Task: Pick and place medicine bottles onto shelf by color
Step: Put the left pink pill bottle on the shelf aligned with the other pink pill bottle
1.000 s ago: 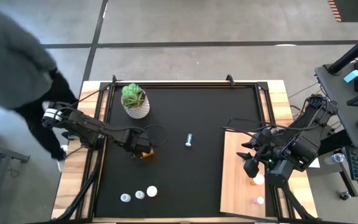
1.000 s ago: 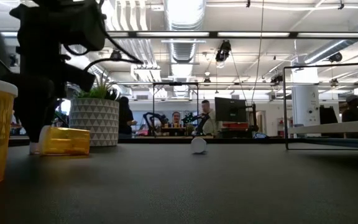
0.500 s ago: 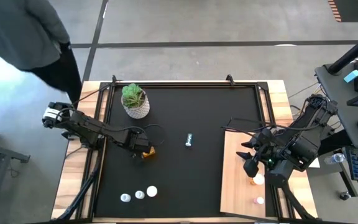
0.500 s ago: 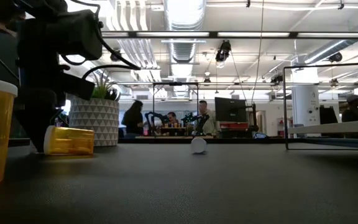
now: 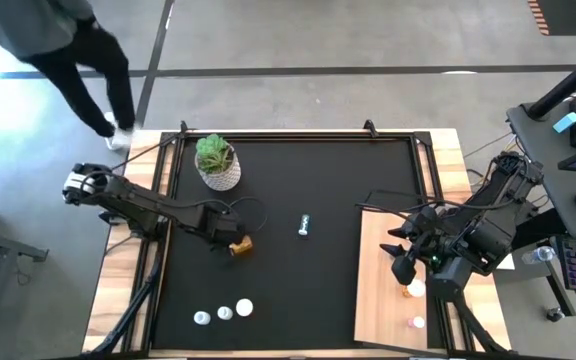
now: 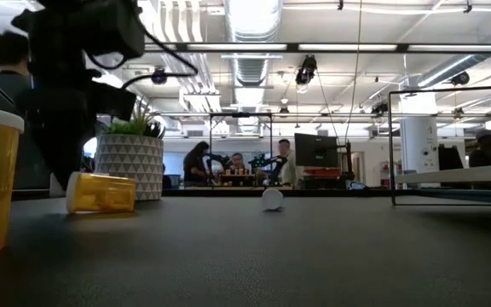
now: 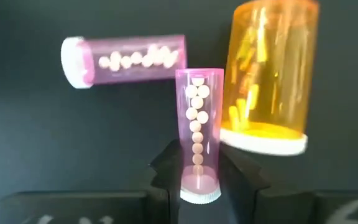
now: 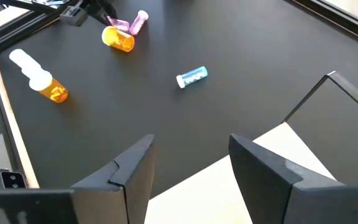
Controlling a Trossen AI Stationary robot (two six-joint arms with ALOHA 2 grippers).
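My left tool [image 7: 199, 168] has its two fingers clamped on a slim pink bottle [image 7: 198, 127] full of small pale pills, gripping it near the white-capped end, on the black mat of the bench a short way in front of the potted plant [image 5: 216, 160], which I use here as my marker. Just beside that bottle, on the side away from the plant, a larger amber bottle [image 7: 267, 74] lies on its side, and a second pink bottle [image 7: 122, 59] lies across the mat just beyond the one I hold; whether the two pink ones touch I cannot say. I judge this to be the grasp step of one pick: the bottle is caught but not yet lifted. The next move calls for raising it cleanly without nudging its amber neighbour, then carrying it across the mat to the shelf [image 5: 380, 290], the pale board well away from the plant on the opposite side. The left arm stretches low and long from the bench edge near the plant, wrist close to the mat. My right tool [image 8: 191, 158] hangs over the shelf with its fingers partly spread and empty, waiting. A teal-banded bottle [image 5: 305, 225] lies between the plant and the shelf, and three white-capped bottles [image 5: 224, 313] stand far in front of the plant.
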